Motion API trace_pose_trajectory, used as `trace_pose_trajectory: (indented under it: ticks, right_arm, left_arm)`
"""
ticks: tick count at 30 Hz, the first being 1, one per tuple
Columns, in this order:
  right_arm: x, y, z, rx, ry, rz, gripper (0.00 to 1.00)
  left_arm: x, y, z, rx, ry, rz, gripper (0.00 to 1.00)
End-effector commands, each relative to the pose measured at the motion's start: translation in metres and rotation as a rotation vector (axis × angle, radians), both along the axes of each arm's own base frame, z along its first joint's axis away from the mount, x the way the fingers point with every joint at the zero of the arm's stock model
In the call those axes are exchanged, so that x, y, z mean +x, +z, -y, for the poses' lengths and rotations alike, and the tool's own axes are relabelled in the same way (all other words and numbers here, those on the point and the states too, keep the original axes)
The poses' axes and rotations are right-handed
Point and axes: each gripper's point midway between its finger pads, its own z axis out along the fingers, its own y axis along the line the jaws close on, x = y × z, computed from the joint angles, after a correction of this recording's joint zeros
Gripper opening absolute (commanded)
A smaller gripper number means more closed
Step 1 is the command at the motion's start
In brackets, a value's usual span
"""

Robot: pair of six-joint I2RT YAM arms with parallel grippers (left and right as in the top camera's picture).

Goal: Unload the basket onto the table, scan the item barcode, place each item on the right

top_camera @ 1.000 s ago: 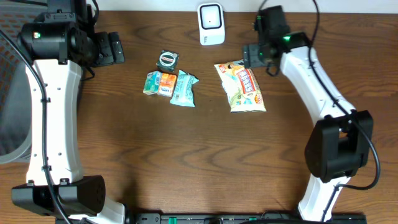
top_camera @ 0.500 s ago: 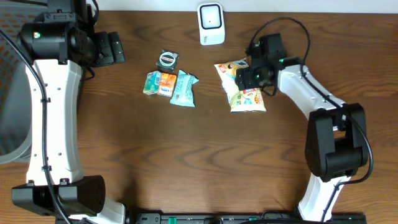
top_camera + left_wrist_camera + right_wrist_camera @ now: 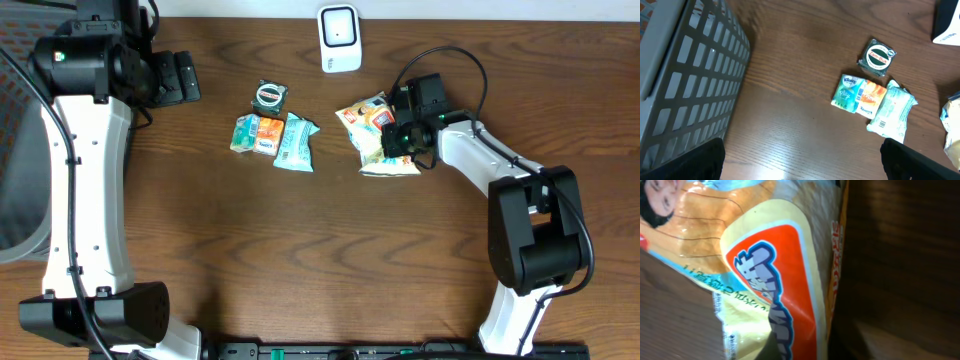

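Observation:
A yellow and orange snack bag (image 3: 372, 128) lies right of the table's middle, crumpled and tilted up along its right side. My right gripper (image 3: 404, 134) is shut on that right side. The right wrist view shows the snack bag (image 3: 765, 275) at its left and middle, too close for the fingers to show. A white barcode scanner (image 3: 340, 38) stands at the table's far edge. My left gripper (image 3: 181, 78) hangs open at the far left with nothing between its fingers (image 3: 682, 160), well away from the items.
A round tin (image 3: 268, 95), an orange and green tissue pack (image 3: 257, 133) and a teal packet (image 3: 296, 142) lie left of the bag. A grey slotted basket (image 3: 685, 80) stands on the table's left side.
My right arm came down from near the scanner onto the snack bag and its gripper shut on it. The bag shifted left and crumpled. The left arm stayed still.

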Motion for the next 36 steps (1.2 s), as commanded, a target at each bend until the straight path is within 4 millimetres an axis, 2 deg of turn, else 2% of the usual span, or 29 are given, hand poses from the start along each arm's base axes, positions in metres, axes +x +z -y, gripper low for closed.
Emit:
trace_pose_trajectory:
  ticks: [1,5,8,11,15,19,22,25,28,32,36]
  right_arm:
    - [0.003,0.001,-0.001,0.019,-0.077,-0.021,0.01]
    - [0.023,0.042,-0.006,0.063,-0.105,0.066,0.01]
    - [0.041,0.086,-0.010,0.100,-0.102,0.184,0.01]
    - [0.065,0.139,-0.017,0.160,-0.097,0.370,0.01]
    - [0.094,0.193,-0.028,0.237,-0.086,0.607,0.01]
    - [0.119,0.225,-0.029,0.296,-0.181,0.779,0.01]
    - [0.130,0.246,-0.035,0.348,-0.223,0.890,0.01]
    - [0.143,0.254,-0.047,0.352,-0.233,0.940,0.01]
    - [0.161,0.250,-0.065,0.297,-0.176,0.951,0.01]
    - [0.189,0.231,-0.080,0.212,-0.122,0.927,0.01]
    - [0.208,0.203,-0.076,0.149,-0.165,0.880,0.01]
  left_arm:
    - [0.000,-0.003,-0.004,0.010,0.020,-0.008,0.98]
    - [0.000,-0.003,-0.004,0.010,0.020,-0.008,0.98]
    - [0.000,-0.003,-0.004,0.010,0.019,-0.008,0.97]
    - [0.000,-0.003,-0.004,0.010,0.020,-0.008,0.98]
    - [0.000,-0.003,-0.004,0.010,0.019,-0.008,0.98]
    - [0.000,-0.003,-0.004,0.010,0.020,-0.008,0.98]
    - [0.000,-0.003,-0.004,0.010,0.019,-0.008,0.98]
    - [0.000,-0.003,-0.004,0.010,0.020,-0.008,0.98]
    - [0.000,-0.003,-0.004,0.010,0.020,-0.008,0.98]
    - [0.000,-0.003,-0.004,0.010,0.019,-0.008,0.98]
    - [0.000,-0.003,-0.004,0.010,0.019,-0.008,0.98]
